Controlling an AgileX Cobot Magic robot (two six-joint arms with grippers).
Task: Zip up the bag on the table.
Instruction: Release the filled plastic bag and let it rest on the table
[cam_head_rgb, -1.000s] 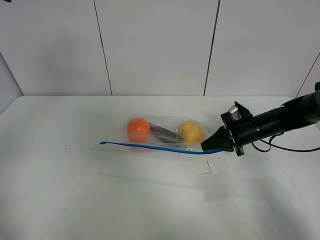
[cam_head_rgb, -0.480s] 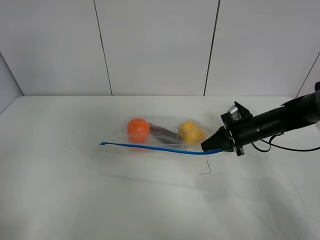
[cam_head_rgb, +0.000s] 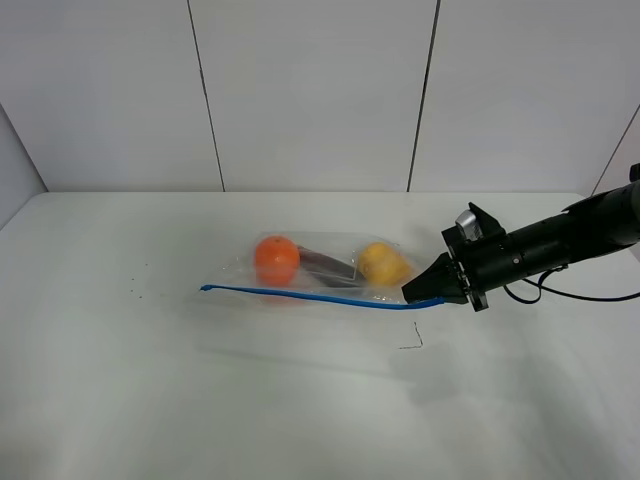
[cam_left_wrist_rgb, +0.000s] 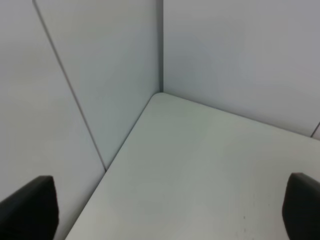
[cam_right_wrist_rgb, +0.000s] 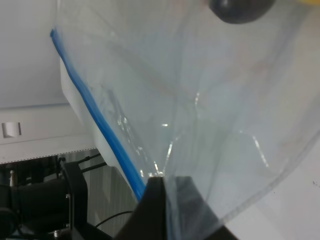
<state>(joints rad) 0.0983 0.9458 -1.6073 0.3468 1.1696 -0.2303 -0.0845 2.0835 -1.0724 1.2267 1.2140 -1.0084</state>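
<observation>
The bag (cam_head_rgb: 325, 272) lies mid-bench (cam_head_rgb: 150, 380), its blue zipper strip (cam_head_rgb: 300, 294) along its 6 o'clock edge. Inside, an orange fruit (cam_head_rgb: 276, 259) sits toward 9 o'clock and a yellow fruit (cam_head_rgb: 382, 264) toward 3 o'clock. The right gripper (cam_head_rgb: 410, 293) pinches the bag's 3 o'clock corner at the strip's end, while the left gripper (cam_left_wrist_rgb: 165, 207) is spread wide above a bench corner.

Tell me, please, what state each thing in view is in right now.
bag: lying on the table, one end pinched; sealed or not, cannot tell.
right gripper: shut on the bag's end.
left gripper: open, holding nothing.
orange: inside the bag.
yellow fruit: inside the bag.
</observation>
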